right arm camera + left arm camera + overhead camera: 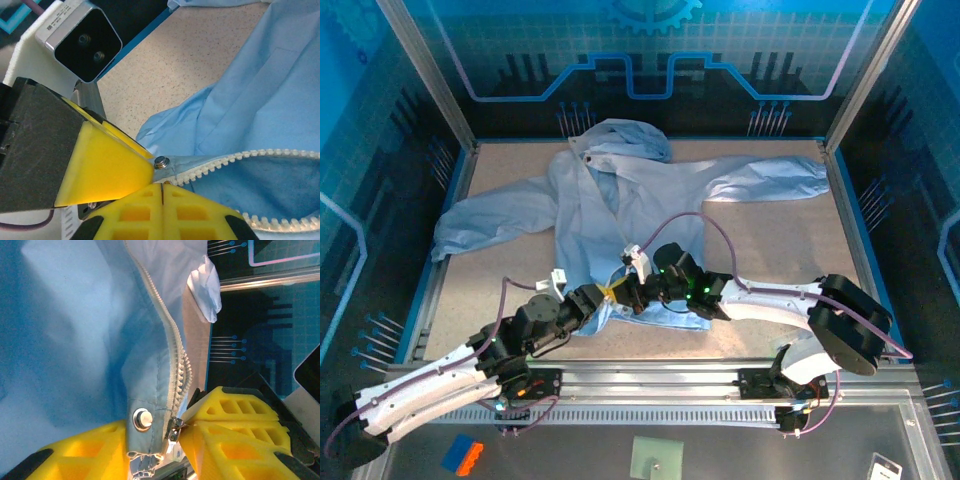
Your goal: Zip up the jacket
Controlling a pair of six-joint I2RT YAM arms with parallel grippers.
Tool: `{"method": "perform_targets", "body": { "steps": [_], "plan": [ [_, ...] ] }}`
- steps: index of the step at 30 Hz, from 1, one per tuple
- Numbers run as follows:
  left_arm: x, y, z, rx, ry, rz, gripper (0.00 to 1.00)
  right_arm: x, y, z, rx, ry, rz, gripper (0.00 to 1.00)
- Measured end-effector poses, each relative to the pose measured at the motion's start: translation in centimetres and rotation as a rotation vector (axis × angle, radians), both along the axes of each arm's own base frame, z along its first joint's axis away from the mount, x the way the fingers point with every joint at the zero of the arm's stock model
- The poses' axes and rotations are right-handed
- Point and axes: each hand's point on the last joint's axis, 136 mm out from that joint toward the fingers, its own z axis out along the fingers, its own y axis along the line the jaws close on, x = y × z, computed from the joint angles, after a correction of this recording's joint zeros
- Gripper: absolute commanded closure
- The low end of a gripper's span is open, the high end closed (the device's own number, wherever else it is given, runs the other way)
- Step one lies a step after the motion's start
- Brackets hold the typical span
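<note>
Inspection, remote station.

1. The table (pixel 770 240), with a speckled beige top, lies under the jacket (pixel 610 210). The jacket is pale blue and spread front-up, with its hood on the far side and a sleeve thrown out to each side.

2. The left arm (pixel 450 375) and right arm (pixel 780 300) both reach in to the jacket's near hem. They meet at the foot of its front opening.

3. In its own wrist view, the left gripper (pixel 152 440) straddles the jacket's hem corner. Its yellow fingers (pixel 75 450) stand apart with the cloth lying between them. I cannot tell whether they bear on the cloth.

4. The right gripper (pixel 162 187) has its fingers pressed together tip to tip, pinching the jacket's edge right at the bottom of the zipper. It sits just beside the left gripper's finger (the two look to be touching in the right wrist view).

5. The zipper (pixel 172 340) has white teeth and runs up the jacket's front from the hem. In the right wrist view its two rows part a short way above the hem, with the lining showing between them.

6. The snap button (pixel 142 419) is silver and sits on the jacket's hem corner, just beside the zipper's foot.

7. The slider (pixel 173 432) is small and metallic. It sits at the very bottom of the jacket's zipper, between the snap and the right gripper's tip.
</note>
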Motion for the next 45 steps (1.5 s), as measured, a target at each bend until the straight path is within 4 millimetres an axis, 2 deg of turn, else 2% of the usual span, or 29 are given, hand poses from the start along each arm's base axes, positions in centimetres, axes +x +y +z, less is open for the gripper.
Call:
{"method": "perform_targets", "body": {
  "steps": [4, 8, 17, 23, 31, 38, 45],
  "plan": [
    [0.2, 0.0, 0.2, -0.009, -0.012, 0.010, 0.79, 0.2, 0.0, 0.0, 0.005, 0.007, -0.005, 1.00],
    [0.3, 0.1, 0.2, -0.007, -0.016, 0.014, 1.00, 0.3, 0.0, 0.0, 0.008, 0.013, -0.009, 1.00],
    [-0.2, 0.5, 0.3, 0.050, -0.033, -0.012, 1.00, 0.1, -0.2, -0.1, -0.009, -0.005, 0.005, 1.00],
    [-1.0, 0.6, 1.2, 0.135, -0.049, -0.082, 1.00, 0.0, -0.1, 0.6, -0.072, -0.096, 0.058, 1.00],
    [-2.7, 1.0, 0.8, 0.233, -0.012, -0.181, 1.00, 1.2, -0.4, -0.6, -0.192, -0.185, 0.069, 1.00],
    [-3.1, 1.3, 0.8, 0.253, -0.002, -0.207, 1.00, 1.8, -0.4, -0.5, -0.206, -0.200, 0.061, 1.00],
    [-3.5, 1.3, 1.0, 0.260, -0.004, -0.232, 1.00, 4.5, -2.1, -0.5, -0.221, -0.191, 0.001, 1.00]
  ]
}}
